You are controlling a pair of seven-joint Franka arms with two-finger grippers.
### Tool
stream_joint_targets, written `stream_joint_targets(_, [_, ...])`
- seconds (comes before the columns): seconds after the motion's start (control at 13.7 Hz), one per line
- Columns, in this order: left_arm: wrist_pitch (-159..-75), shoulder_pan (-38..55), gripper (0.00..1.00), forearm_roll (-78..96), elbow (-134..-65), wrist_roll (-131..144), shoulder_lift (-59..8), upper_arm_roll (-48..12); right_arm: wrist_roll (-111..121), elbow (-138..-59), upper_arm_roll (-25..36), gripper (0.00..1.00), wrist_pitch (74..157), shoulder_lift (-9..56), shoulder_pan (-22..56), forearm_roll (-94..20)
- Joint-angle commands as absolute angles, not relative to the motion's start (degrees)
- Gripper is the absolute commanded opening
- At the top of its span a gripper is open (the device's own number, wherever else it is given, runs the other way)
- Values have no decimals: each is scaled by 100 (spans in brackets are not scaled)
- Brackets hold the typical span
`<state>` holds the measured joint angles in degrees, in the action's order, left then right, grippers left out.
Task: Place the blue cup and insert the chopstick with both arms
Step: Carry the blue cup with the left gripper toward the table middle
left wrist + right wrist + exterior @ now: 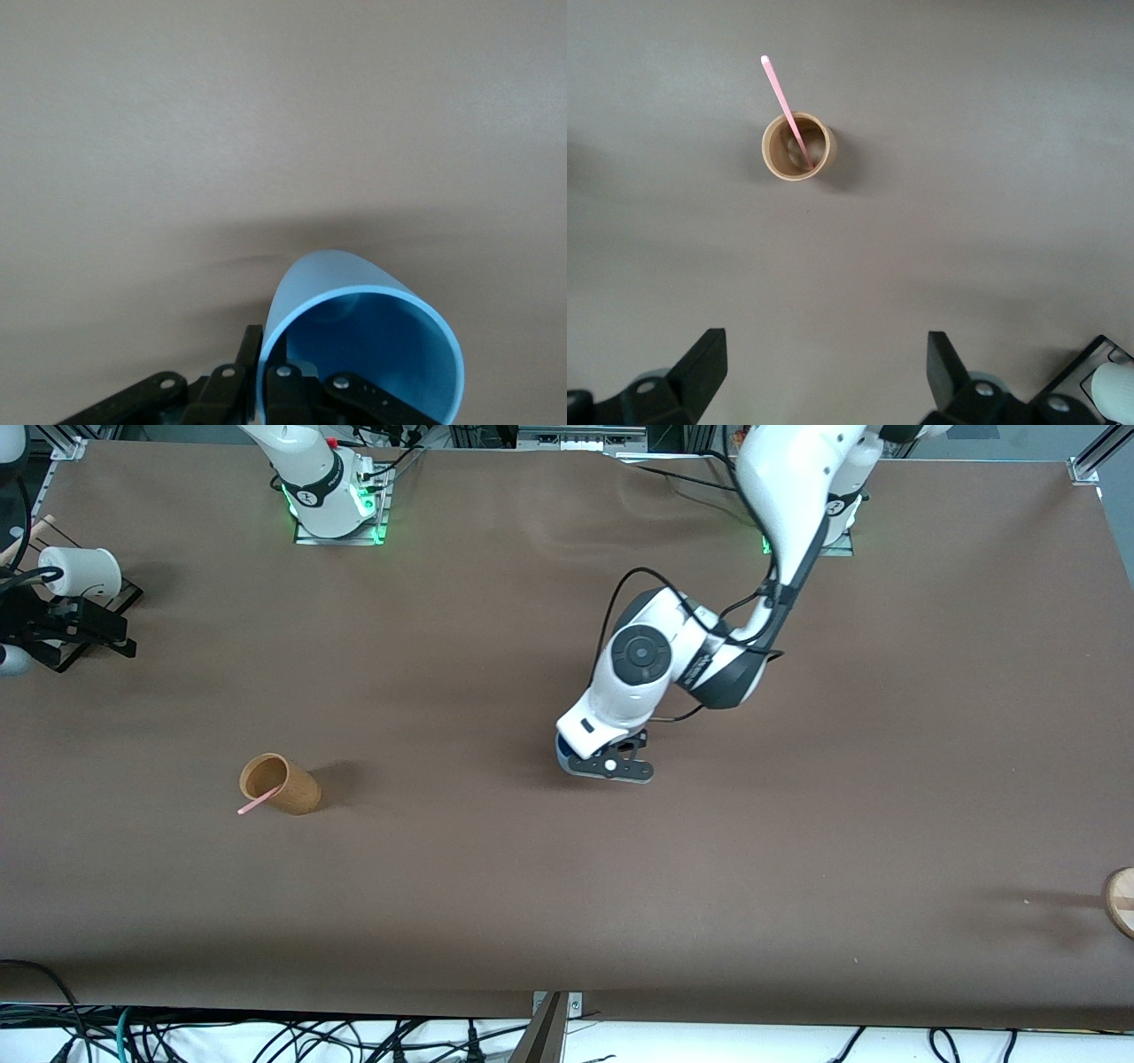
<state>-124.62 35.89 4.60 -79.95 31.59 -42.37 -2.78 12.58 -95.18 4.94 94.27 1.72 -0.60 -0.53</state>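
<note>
My left gripper (611, 769) is low over the middle of the table and shut on the blue cup (563, 760). In the left wrist view the gripper (263, 354) pinches the rim wall of the blue cup (354, 301), one finger inside and one outside. The pink chopstick (257, 806) leans in the upright tan cup (288, 784) toward the right arm's end. My right gripper (106, 633) is open and empty, high over the table's edge at that end. From the right gripper (824, 341), the tan cup (797, 146) and the chopstick (784, 97) show from above.
A white cup (80, 571) lies on a black stand at the right arm's end, and shows beside the right gripper (1112, 390). A round wooden object (1121, 899) sits at the table edge at the left arm's end.
</note>
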Motion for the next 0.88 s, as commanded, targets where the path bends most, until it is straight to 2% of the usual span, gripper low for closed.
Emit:
stream_joint_targets(0.0, [-12287, 3726, 0, 466, -7506, 3462, -4675, -158, 1327, -9404, 483, 100, 9343, 237, -70, -141])
stream_joint_targets(0.29, [-12331, 3876, 0, 475, -7392, 3840, -4895, -18, 1310, -9387, 501, 100, 9422, 561, -105, -141])
stream_joint_targets(0.37, [-12331, 3867, 36, 492, -7374, 3937, -4896, -18, 1370, -9291, 492, 100, 9439, 702, -88, -141])
stream_joint_targets(0.51, [-12331, 3858, 95, 501, -7356, 4060, -4834, -18, 1441, -9219, 483, 99, 9500, 756, -27, -132])
stream_joint_targets(0.59, [-12314, 3841, 100, 527, -7339, 4061, -4808, -26, 1407, -9272, 475, 99, 9718, 773, 52, -132])
stream_joint_targets(0.8, [-12165, 3771, 100, 851, -7330, 4052, -4624, -26, 1406, -9911, 475, 99, 11411, 870, 123, -149])
